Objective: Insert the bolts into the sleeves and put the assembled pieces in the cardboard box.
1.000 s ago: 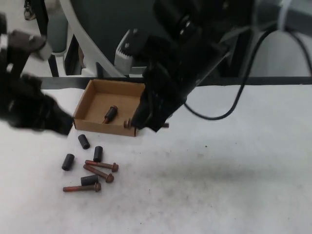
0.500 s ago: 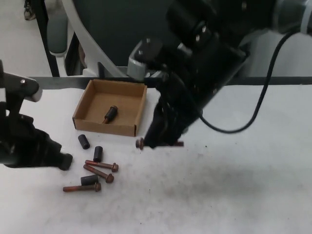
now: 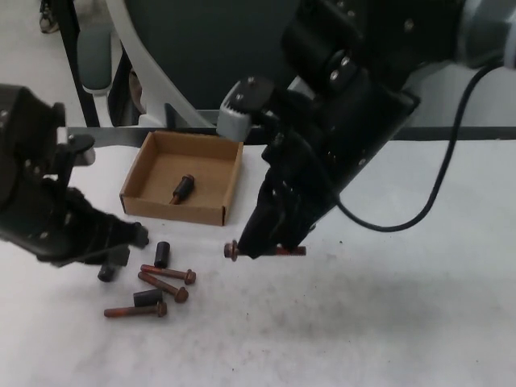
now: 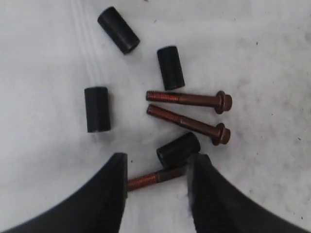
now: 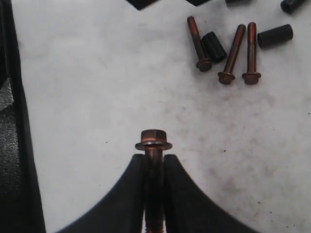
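Note:
My right gripper [image 5: 154,167] is shut on a copper bolt [image 5: 153,145], head sticking out past the fingertips. In the high view that bolt [image 3: 266,251] hangs level above the bench, right of the cardboard box [image 3: 173,211]. One bolt in a sleeve [image 3: 183,188] lies inside the box. My left gripper [image 4: 156,189] is open, low over the loose parts. A black sleeve [image 4: 178,150] and a bolt [image 4: 155,177] lie just ahead of its fingers. Two more bolts [image 4: 189,99] and other sleeves [image 4: 97,108] lie beyond.
The left arm [image 3: 48,210] stands at the bench's left and covers part of the sleeve group [image 3: 162,253]. The loose bolts [image 3: 163,286] lie in front of the box. White bench surface stretches to the right and front. A black cable [image 3: 439,177] trails behind the right arm.
The right arm has carried its bolt from the box's front edge out to the right and lower. The left arm has swung in over the loose sleeves, hiding some.

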{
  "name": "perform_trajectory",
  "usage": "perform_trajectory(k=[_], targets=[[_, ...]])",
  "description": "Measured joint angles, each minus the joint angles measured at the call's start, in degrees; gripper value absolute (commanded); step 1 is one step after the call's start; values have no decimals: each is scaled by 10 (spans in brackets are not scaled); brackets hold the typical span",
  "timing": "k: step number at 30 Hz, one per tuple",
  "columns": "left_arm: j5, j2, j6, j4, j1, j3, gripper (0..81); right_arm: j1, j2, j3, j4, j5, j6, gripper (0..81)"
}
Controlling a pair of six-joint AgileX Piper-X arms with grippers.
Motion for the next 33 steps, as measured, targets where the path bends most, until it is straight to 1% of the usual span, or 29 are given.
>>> perform_trajectory(k=[3,9,23,27,33], targets=[[-1,51,-14,2,0,-41,384,-1,-35,0,-10,-17,0,2],[-15,88,-19,3,0,-76,384,-3,-66,2,-33,-20,0,2],[-25,139,-18,-25,0,-80,384,-3,-66,100,-88,-11,13,2],[-25,151,-18,-31,4,-80,384,-3,-66,106,-115,-8,13,2],[-47,152,-11,-36,15,-83,384,-3,-63,106,-137,-8,17,2]])
